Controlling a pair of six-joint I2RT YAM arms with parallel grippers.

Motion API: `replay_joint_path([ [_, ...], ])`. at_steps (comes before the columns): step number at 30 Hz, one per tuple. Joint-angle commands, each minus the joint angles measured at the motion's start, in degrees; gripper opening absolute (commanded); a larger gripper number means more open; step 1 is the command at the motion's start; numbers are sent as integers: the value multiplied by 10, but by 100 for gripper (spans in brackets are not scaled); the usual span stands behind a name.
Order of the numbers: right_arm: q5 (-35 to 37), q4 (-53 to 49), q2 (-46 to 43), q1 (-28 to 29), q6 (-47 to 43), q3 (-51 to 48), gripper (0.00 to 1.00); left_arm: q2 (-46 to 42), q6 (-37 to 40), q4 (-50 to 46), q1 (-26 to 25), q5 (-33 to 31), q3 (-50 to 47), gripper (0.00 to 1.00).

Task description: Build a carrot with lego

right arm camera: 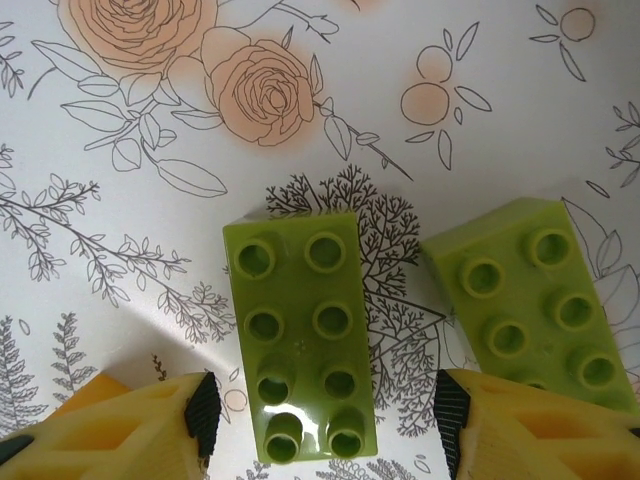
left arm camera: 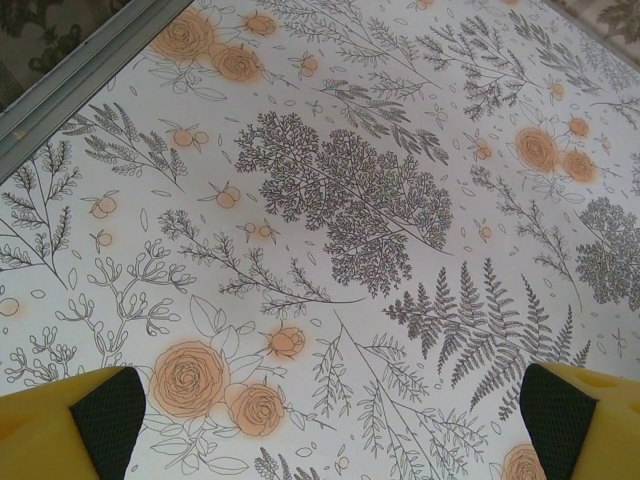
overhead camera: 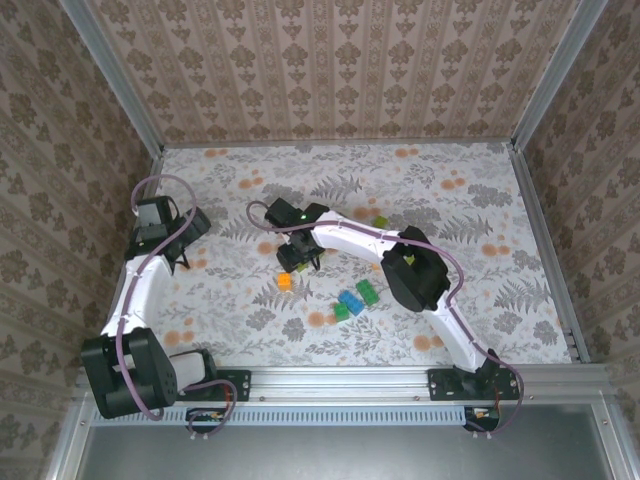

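**Top view.** The right gripper (overhead camera: 297, 258) is reached out over mid-table (overhead camera: 480, 200). An orange brick (overhead camera: 284, 282) lies just beside it on the near side. A blue brick (overhead camera: 351, 301) and green bricks (overhead camera: 366, 291) sit in a loose cluster near the right arm's elbow. They are too small for me to tell whether any are pressed together. One more lime piece (overhead camera: 379, 221) lies further back. The left gripper (overhead camera: 183, 258) is parked well apart at the left, with no brick near it.

**Left wrist.** The left gripper (left arm camera: 330, 425) is spread wide. Its fingertips (left arm camera: 100, 420) sit in the bottom corners, with only printed tablecloth between them. It is holding nothing.

**Right wrist.** The right gripper (right arm camera: 325, 415) straddles a lime brick (right arm camera: 300, 335) that lies flat, studs up, lengthwise between the fingers (right arm camera: 203, 410). A gap shows on each side, wider on the right, so the jaws are spread around it and not pinching it. A second lime brick (right arm camera: 530, 305) lies just beside the first at an angle. Its near end is right at the right-hand finger, and I can't tell whether they touch.

**Progress.** By my reading the carrot is not begun. The two lime bricks lie separate and the orange one lies alone. The step in hand looks like a first pick of the lime brick. All the stacking is left: lime for the top, orange tapering below. One risk is that the angled neighbour gets nudged or caught as the jaws come in.
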Motion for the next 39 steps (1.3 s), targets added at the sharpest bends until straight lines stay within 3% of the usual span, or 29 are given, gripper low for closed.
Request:
replay_joint_path([
  [1,-11,-25,16,3,11,25,60,-13,-6,-15,4,3,13,100],
  [19,-17,-36,53,5,14,55,48,-9,-8,-8,4,7,12,100],
  [27,-13,-39,51,5,15,56,37,-8,-8,-7,4,9,11,100],
  [32,6,-39,21,10,14,49,33,-6,-8,-5,4,9,10,100],
  [39,57,-26,-95,13,12,-32,32,-1,-11,1,3,14,9,100],
])
